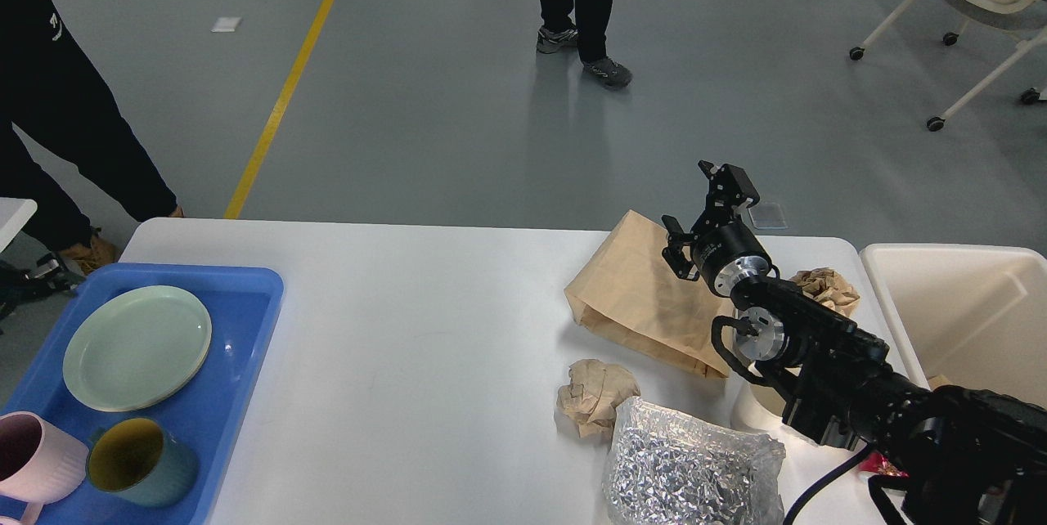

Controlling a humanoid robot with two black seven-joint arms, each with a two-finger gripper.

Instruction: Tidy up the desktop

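Note:
The white desktop (pixel 409 304) carries rubbish on its right half: a flat brown paper bag (pixel 638 296), a crumpled paper ball (pixel 595 396), a second crumpled paper (pixel 824 286) and a silvery crinkled bag (pixel 683 468). My right gripper (pixel 689 196) hangs open and empty above the far end of the paper bag. Only a small dark part of my left gripper (pixel 37 275) shows at the left edge, just beyond the blue tray (pixel 245 304) and apart from the green plate (pixel 137 347).
On the tray, the green plate lies flat with a pink mug (pixel 33 455) and a teal mug (pixel 139 459) in front of it. A cream-white bin (pixel 957 304) stands off the table's right end. People stand on the floor beyond the table.

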